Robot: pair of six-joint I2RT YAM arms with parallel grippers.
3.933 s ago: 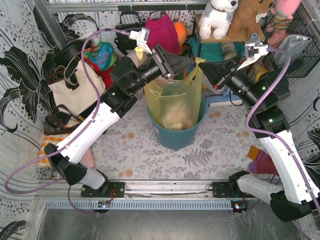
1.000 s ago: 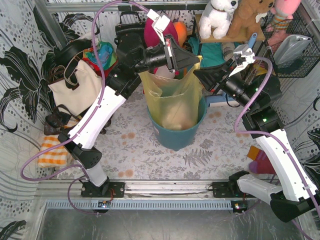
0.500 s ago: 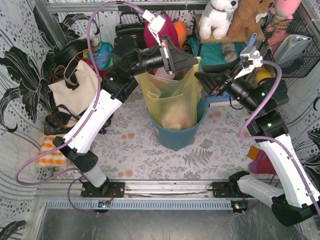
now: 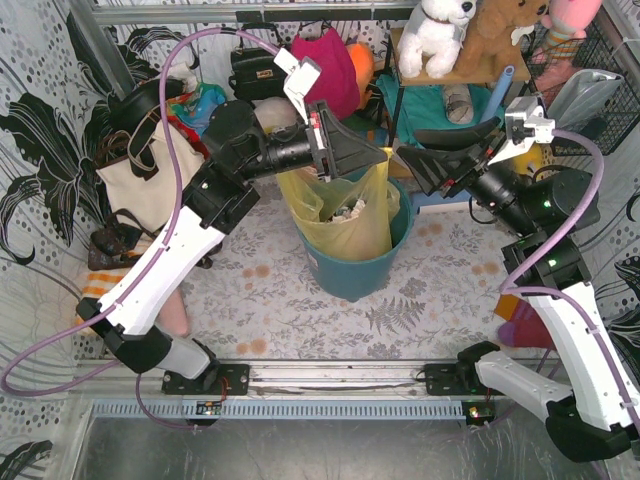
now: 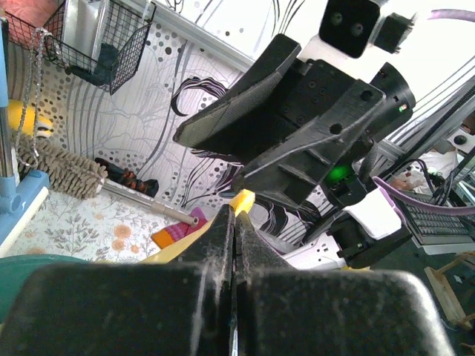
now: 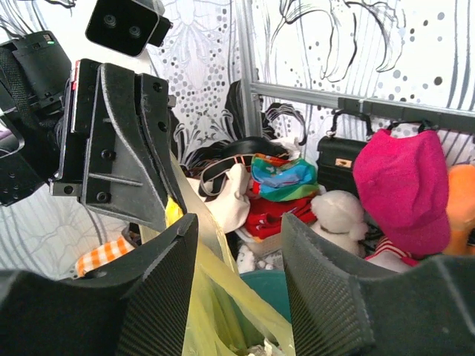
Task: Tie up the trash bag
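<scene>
The trash bag (image 4: 345, 215) stands in the teal bin (image 4: 350, 275) mid-table. The left gripper (image 4: 380, 157) is pinched tight on the bag's yellow corner at the rim's one o'clock (only a tip shows past its fingers). The right gripper (image 4: 408, 165), just at its three o'clock, has its jaws parted, clamping nothing.

The trash bag (image 4: 347, 215) stands inside the bin (image 4: 352, 277).

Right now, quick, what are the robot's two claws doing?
Left gripper: closed, pinching the top edge of the trash bag.
Right gripper: open, holding nothing.
</scene>
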